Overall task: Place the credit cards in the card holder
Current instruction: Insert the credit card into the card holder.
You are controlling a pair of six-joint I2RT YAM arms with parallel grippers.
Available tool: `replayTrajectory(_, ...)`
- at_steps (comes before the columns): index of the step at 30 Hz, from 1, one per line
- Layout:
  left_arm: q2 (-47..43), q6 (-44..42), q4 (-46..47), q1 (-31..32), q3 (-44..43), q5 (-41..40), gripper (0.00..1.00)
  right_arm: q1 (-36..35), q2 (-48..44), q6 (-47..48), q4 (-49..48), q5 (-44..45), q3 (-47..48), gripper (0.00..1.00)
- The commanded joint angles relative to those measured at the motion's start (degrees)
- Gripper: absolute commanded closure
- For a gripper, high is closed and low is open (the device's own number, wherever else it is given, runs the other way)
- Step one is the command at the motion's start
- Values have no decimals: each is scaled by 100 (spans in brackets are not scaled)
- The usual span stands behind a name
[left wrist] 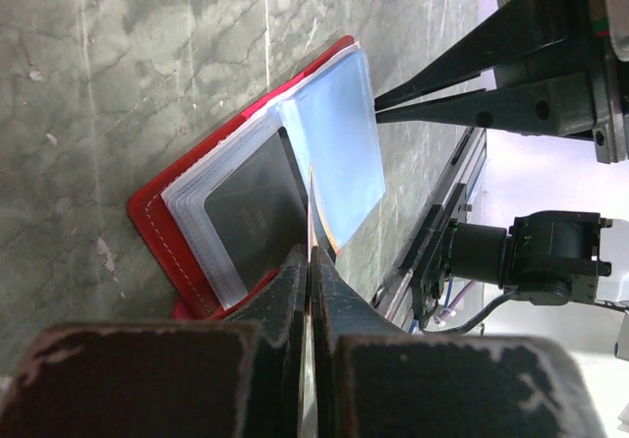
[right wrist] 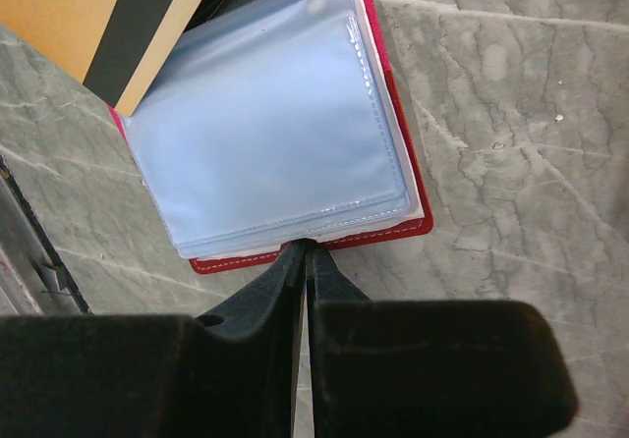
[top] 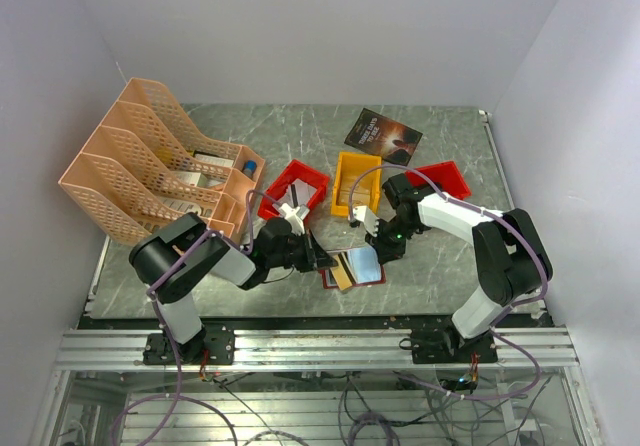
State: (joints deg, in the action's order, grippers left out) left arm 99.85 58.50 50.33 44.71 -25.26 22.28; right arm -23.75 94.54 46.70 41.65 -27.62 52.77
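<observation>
Lying open near the front edge of the table point(top: 300, 136), the card holder point(top: 358, 264) has bare marble to its right. The right gripper point(right wrist: 305, 249) pinches its blue pocket's edge; the left gripper point(left wrist: 312, 259) clamps a tan credit card point(right wrist: 93, 16) edge-on.

The card holder point(left wrist: 155, 217) is lying open and flat on the table point(top: 430, 146) near its front edge. Its dark-red cover is facing down, and its clear, pale-blue sleeves are fanning up from it. A dark card point(left wrist: 257, 202) is sitting inside one of the sleeves. A tan card point(right wrist: 128, 11) with a dark stripe is standing tilted on edge over the holder's left side, pinched in the left gripper point(left wrist: 312, 253).
</observation>
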Motion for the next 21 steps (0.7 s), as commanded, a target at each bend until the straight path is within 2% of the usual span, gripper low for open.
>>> replayTrajectory(1, -71, -142, -394, -37, -135, -83, 93, -16, 88, -20, -4, 114, -4, 95)
replayTrajectory(8, 25, -127, -434, -39, -240, -86, 93, -16, 95, -24, -7, 119, -6, 95)
replayTrajectory(21, 71, -280, -1055, -40, -567, -241, 93, -18, 87, -27, -3, 109, -12, 95)
